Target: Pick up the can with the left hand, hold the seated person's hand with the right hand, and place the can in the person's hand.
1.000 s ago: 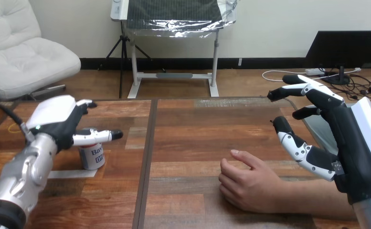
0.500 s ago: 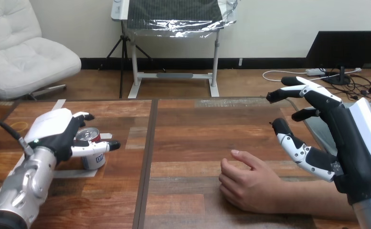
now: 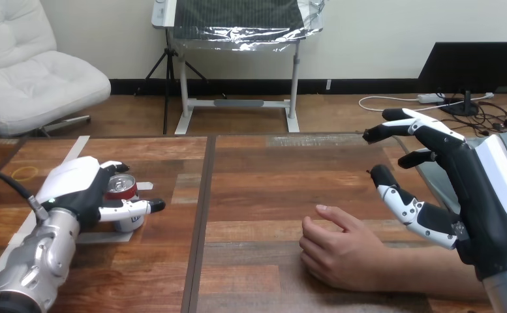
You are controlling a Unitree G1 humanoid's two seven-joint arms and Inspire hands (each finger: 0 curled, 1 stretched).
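A small can (image 3: 122, 190) with a red top stands upright on the wooden table (image 3: 257, 169) at the left. My left hand (image 3: 74, 187) is down around it, open: the thumb reaches straight across the can's front and the fingers (image 3: 114, 167) lie behind its rim. The person's hand (image 3: 342, 253) rests on the table at the lower right, loosely curled on its side with the thumb up. Open with spread fingers, my right hand (image 3: 482, 195) hovers to the right of the person's hand, above their forearm, and is apart from both.
A strip of pale tape (image 3: 97, 237) lies on the table under the can. A dark seam (image 3: 201, 215) runs front to back between two table boards. Bare wood lies between the can and the person's hand.
My left hand has come down and towards me, so the can's top now shows between thumb and fingers. The right hand and the person's hand have hardly moved.
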